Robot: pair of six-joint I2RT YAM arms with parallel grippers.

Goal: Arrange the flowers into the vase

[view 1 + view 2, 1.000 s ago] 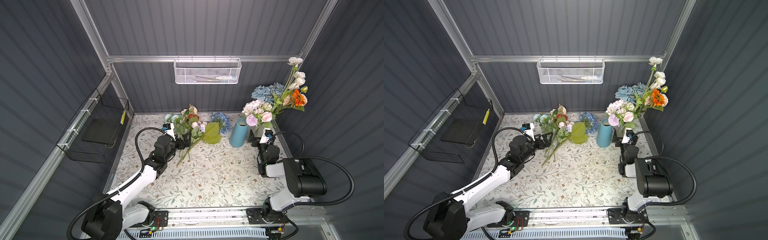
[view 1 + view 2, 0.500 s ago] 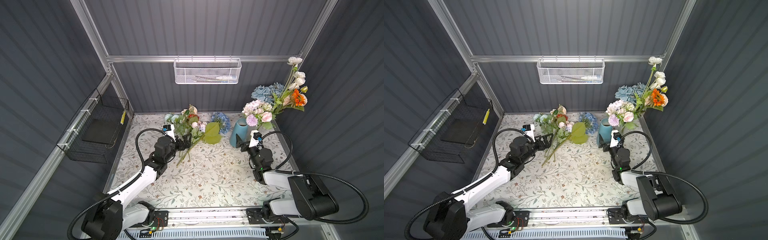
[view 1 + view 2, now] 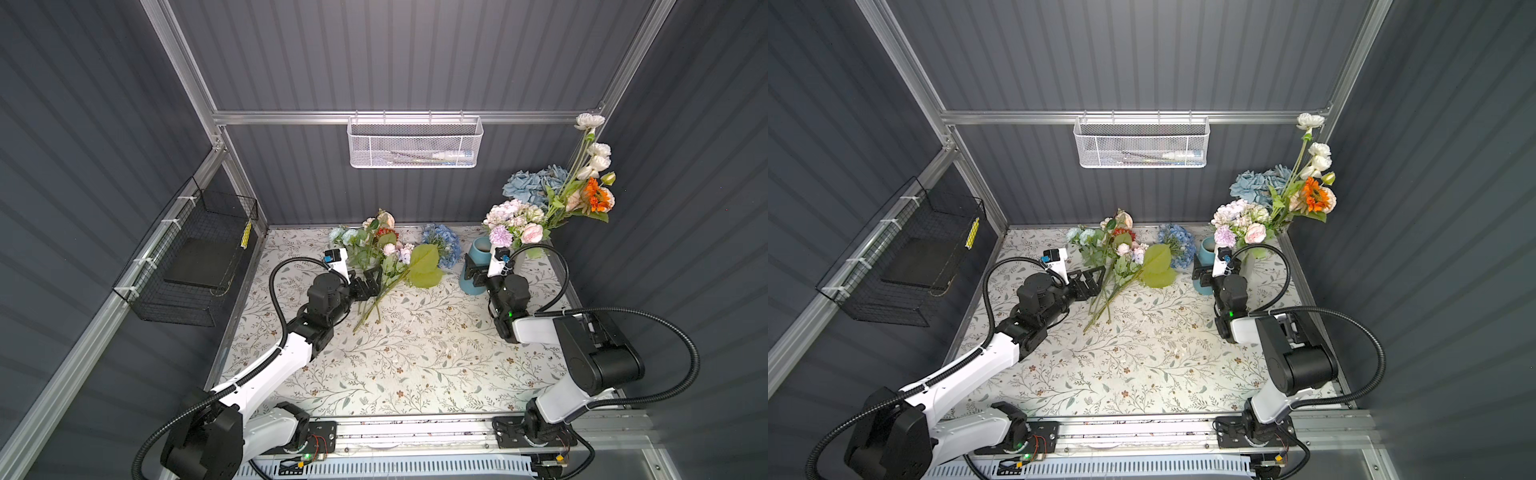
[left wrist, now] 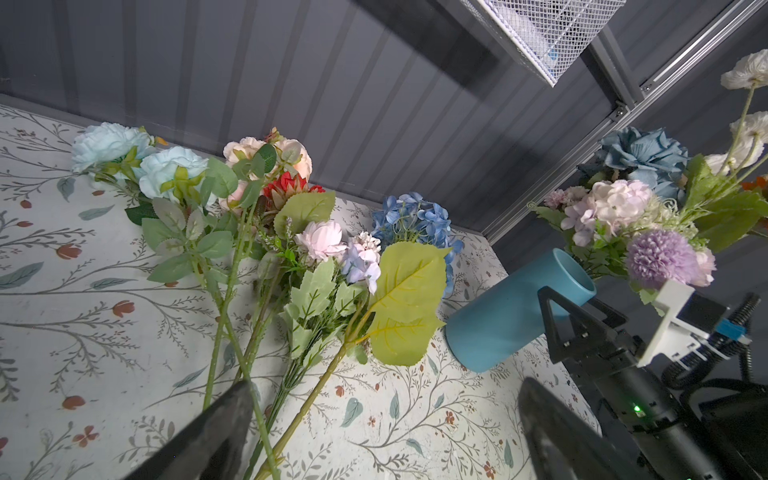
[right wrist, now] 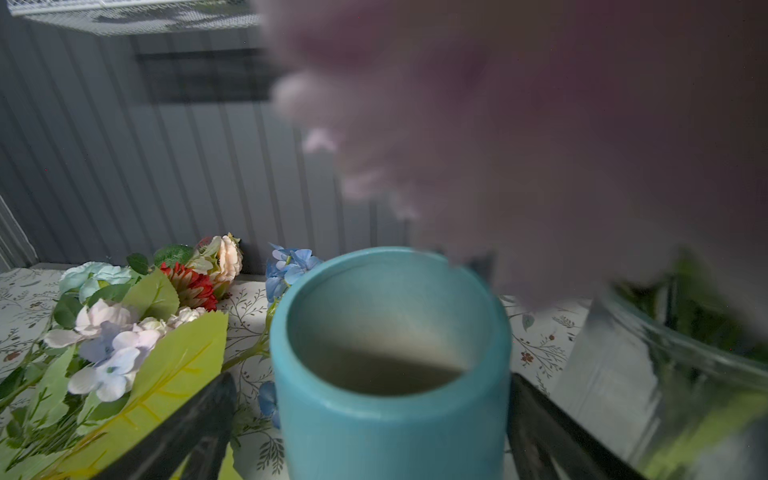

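Left pincer (image 3: 372,277) gapes wide and empty above the floral-print counter (image 3: 415,357), its jaws set about the lower stems of the loose flowers (image 3: 390,257). One finger overlaps the stems in the left wrist view, and contact cannot be made out. The sprays, pale blue, peach, red, pink and lilac, with a blue hydrangea and a big yellow-green leaf, lie flat near the back wall, stems fanned toward the front. Right pincer (image 5: 370,419) is also fully spread, one jaw on each side of the empty blue vase (image 4: 494,332), which stands upright to the right of the loose flowers. Whether either jaw touches it cannot be told. In the back right corner a glass vase (image 5: 673,374) holds a tall bouquet (image 3: 552,195).
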